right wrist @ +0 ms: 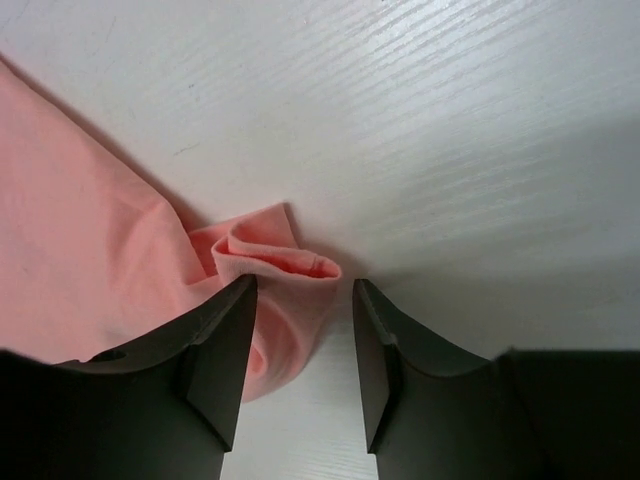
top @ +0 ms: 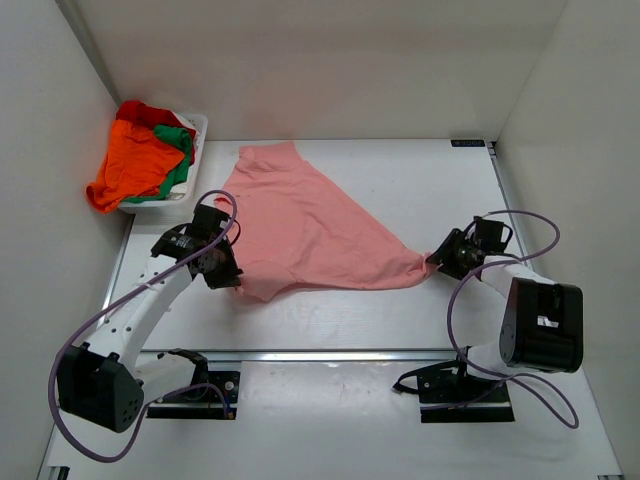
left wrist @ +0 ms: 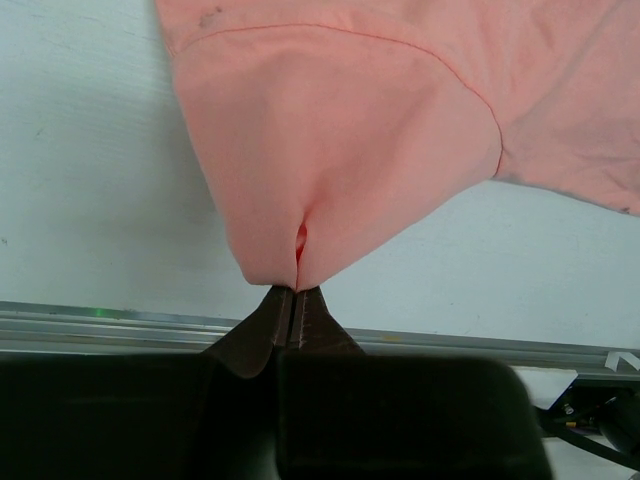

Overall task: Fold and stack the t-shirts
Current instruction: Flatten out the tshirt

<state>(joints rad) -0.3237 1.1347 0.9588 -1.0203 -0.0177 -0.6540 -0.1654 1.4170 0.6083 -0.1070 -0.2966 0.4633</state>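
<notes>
The left gripper (left wrist: 293, 305) has its dark, wedge-shaped jaws pressed flat together on a corner of the salmon pink t-shirt (left wrist: 340, 130); the thin cloth puckers into a small slit just above the tips and fans out from there in a smooth, matte sheet with a curved seam across it. The right gripper (right wrist: 304, 300) has its jaws standing apart; a soft rolled fold of the same shirt lies between them, resting against one finger (right wrist: 225, 350), with a clear gap to the other; the cloth here is bunched and creased, and the white table (right wrist: 450, 130) around it shows a fine streaked grain.

Only the overhead view shows the whole shirt (top: 310, 225); it is spread on the table in a rough triangle, its far edge near the back left, one near corner at the left gripper (top: 228, 275) and a long tapered point at the right gripper (top: 440, 258). That view alone also shows a white basket (top: 203, 122) at the far left corner; an orange shirt (top: 135, 165) spills over its rim, with green (top: 180, 140) and red (top: 145, 112) cloth heaped behind it.
</notes>
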